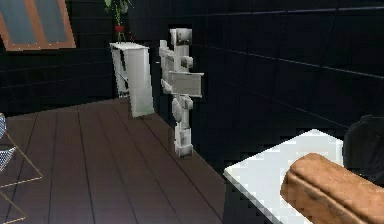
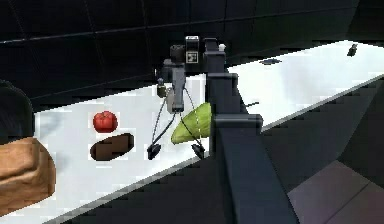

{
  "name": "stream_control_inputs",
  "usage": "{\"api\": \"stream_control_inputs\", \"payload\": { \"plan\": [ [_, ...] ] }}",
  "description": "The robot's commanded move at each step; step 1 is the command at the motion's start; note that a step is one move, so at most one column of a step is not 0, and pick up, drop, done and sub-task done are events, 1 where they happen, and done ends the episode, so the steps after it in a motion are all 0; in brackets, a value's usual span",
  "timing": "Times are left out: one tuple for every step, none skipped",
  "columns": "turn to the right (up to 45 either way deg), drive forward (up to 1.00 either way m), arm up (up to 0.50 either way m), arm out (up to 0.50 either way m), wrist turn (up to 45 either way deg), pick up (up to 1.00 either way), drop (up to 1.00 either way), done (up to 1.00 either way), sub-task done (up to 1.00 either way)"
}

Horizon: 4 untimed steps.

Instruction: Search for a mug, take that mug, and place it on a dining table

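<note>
White bench (image 2: 300, 85) bears a green lump (image 2: 195, 125), maybe lettuce, at the gripper (image 2: 176, 150); whether it holds anything I cannot tell. Turn slowly, scanning for the mug.

Dark square arm (image 2: 236, 135), white black-marked squares (image 2: 192, 52), dark gripper (image 2: 176, 150), thin fingers (image 2: 153, 151)

No readable text or numbers (the white squares (image 2: 192, 53) carry only black marks).
</note>
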Motion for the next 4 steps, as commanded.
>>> {"api": "stream_control_inputs", "payload": {
  "plan": [
    [0.0, 0.00, 0.00, 0.00, 45.0, 0.00, 0.00, 0.00, 0.00],
    [0.0, 0.00, 0.00, 0.00, 45.0, 0.00, 0.00, 0.00, 0.00],
    [0.0, 0.00, 0.00, 0.00, 45.0, 0.00, 0.00, 0.00, 0.00],
    [0.0, 0.00, 0.00, 0.00, 42.0, 0.00, 0.00, 0.00, 0.00]
  ]
}}
